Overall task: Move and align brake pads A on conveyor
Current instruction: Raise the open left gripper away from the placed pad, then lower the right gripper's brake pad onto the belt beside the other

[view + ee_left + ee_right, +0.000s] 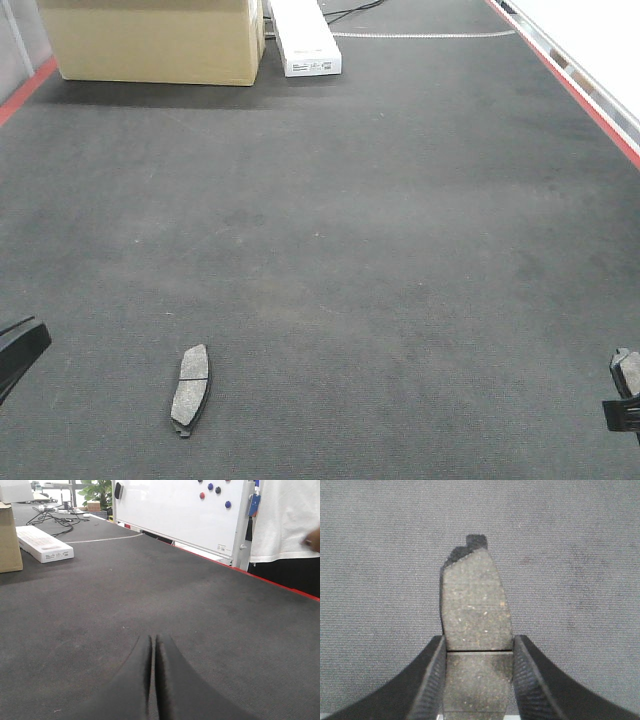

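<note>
near the near left corner of the conveyor [380, 200] a brake pad [190, 388] lies flat; the right gripper [478, 641] clamps a second brake pad [476, 600]; the left gripper [152, 641] is pressed closed

Brake pad [626, 372] in R tool [622, 408] cut off, front-view edge.

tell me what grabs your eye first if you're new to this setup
The right hand grips the held brake pad by its long edges at the groove, in the middle of the right wrist view. The lone brake pad lies flat on the wide dark conveyor, near the front left. A cardboard box stands at the belt's far left end.
</note>
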Available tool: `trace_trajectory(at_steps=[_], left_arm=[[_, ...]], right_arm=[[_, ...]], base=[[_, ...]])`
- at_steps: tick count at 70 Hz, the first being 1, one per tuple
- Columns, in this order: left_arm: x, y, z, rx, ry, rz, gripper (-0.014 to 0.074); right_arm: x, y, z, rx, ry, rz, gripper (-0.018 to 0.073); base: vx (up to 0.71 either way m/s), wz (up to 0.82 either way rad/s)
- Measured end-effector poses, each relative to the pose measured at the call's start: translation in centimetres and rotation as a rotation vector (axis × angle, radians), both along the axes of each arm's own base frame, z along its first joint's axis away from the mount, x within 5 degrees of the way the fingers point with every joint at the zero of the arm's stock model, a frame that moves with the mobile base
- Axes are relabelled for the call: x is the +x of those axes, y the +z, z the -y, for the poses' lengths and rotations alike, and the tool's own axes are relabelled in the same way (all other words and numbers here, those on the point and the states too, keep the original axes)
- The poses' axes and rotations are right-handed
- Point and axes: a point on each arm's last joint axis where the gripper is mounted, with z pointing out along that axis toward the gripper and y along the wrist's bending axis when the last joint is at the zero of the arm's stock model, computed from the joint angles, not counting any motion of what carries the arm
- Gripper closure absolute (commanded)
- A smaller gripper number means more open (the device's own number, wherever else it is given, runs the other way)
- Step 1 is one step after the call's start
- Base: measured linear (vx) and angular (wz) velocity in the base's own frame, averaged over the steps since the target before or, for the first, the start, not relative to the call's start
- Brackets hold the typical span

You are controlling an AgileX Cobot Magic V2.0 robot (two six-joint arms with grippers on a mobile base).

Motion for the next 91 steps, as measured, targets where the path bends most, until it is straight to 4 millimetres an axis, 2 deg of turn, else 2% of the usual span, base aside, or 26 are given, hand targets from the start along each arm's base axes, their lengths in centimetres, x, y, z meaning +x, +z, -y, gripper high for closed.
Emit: trace_trajectory(at_steps=[32, 47, 59, 71, 78, 84, 91], left_arm=[[0.0, 0.0, 0.0, 0.0, 0.0, 0.0, 0.0603], [0.0, 0.0, 0.0, 0.0, 0.0, 0.0, 0.0603], [0.0, 0.0, 0.0, 0.0, 0.0, 0.0, 0.0603], [0.0, 0.0, 0.0, 0.0, 0.0, 0.0, 0.0603], [0.0, 0.0, 0.0, 0.0, 0.0, 0.0, 0.0603], [0.0, 0.0, 0.0, 0.0, 0.0, 0.0, 0.0603], [0.0, 0.0, 0.0, 0.0, 0.0, 0.0, 0.0603]], right_arm=[[0.2, 0.1, -0.2, 0.023, 0.006, 0.023, 0.0497], [1.4, 0.3, -1.0, 0.098, 0.047, 0.088, 0.0494], [4.2, -0.2, -1.7, 0.179, 0.056, 0.047, 0.0487], [8.3, -1.3, -2.5, 0.258, 0.076, -0.018, 0.048], [10.6, -2.6, -3.7, 0.263, 0.112, -0.063, 0.0477], [12.2, -4.2, -5.4, 0.251, 0.15, -0.113, 0.0476], [13.6, -5.6, -6.3, 0.245, 0.075, -0.165, 0.0472]], base=[[0.0, 0.0], [0.0, 0.0], [0.0, 0.0], [0.0, 0.0], [0.0, 0.0], [0.0, 0.0], [0.0, 0.0]])
